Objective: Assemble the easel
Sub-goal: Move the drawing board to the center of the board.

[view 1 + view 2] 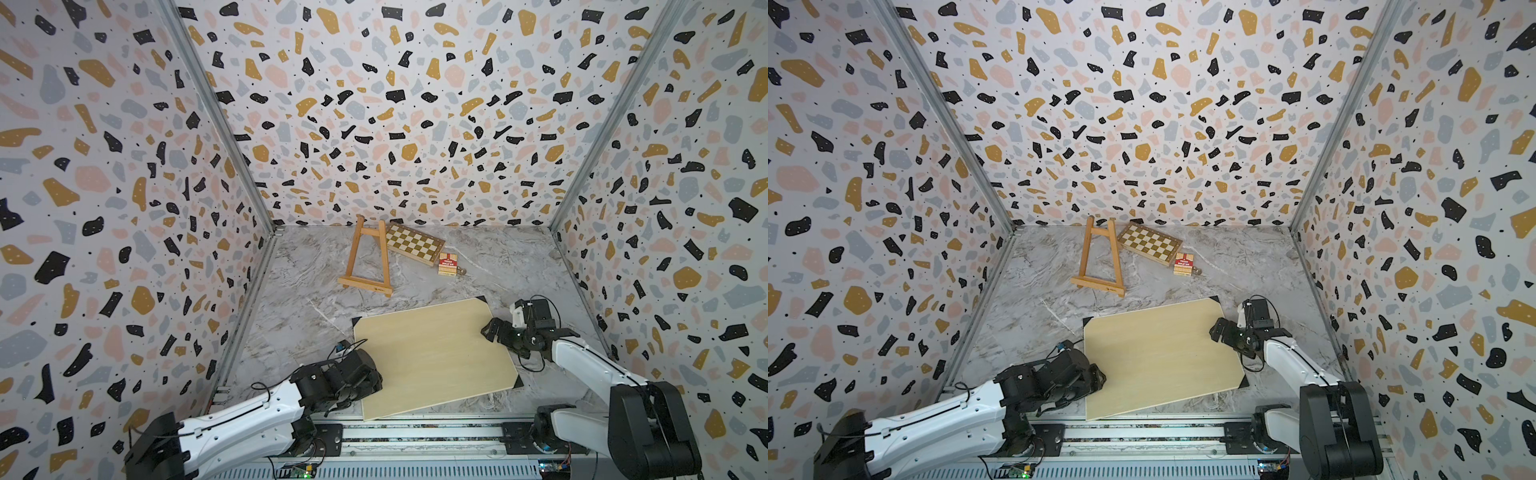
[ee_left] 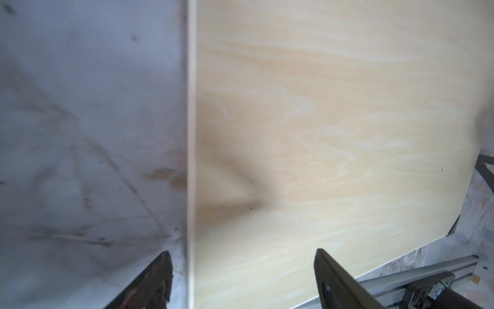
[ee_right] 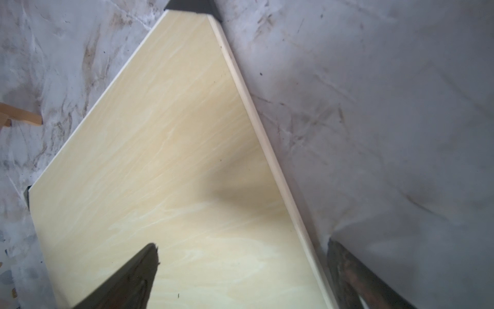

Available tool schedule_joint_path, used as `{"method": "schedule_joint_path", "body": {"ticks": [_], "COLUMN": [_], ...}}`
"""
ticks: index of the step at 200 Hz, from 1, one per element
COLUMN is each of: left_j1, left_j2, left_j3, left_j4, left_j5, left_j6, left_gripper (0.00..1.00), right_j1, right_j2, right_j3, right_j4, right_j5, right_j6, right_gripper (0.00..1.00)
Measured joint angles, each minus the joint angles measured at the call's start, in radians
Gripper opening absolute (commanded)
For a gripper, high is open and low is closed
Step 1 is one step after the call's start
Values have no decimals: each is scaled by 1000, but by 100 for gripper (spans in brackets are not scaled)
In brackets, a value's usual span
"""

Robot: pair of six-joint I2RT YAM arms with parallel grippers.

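Matt pale wooden board [image 1: 436, 357], orange wooden easel [image 1: 365, 286], veined marble-look tabletop [image 1: 299, 307].

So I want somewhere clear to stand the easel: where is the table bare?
Bare marble: far right, between the card box and right wall; the left strip beside the easel; a band between the easel's ledge and the pale board. Crowded: back middle, where easel, chessboard and card box cluster; near centre, filled by the board, left arm and right arm.
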Motion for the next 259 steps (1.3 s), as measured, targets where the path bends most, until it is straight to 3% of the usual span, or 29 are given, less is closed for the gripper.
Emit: {"method": "schedule_joint_path", "body": {"ticks": [42, 109, 174, 259], "left_j1": [139, 187, 270, 531], "left_j2": [51, 283, 348, 383], "left_j3": [12, 100, 111, 126], "left_j4": [-7, 105, 171, 184], "left_j5": [9, 72, 108, 149], "left_j6": [58, 145, 212, 411], "left_gripper": [83, 82, 78, 78], "right_j1": [-79, -77, -19, 101], "right_j2": [64, 116, 129, 99], "right_j3": [37, 48, 55, 35], "right_j4": [14, 61, 69, 54], "right_j5": [-47, -118, -162, -222], "right_j6": [-64, -123, -144, -153], "right_gripper": [100, 100, 100, 100]}}
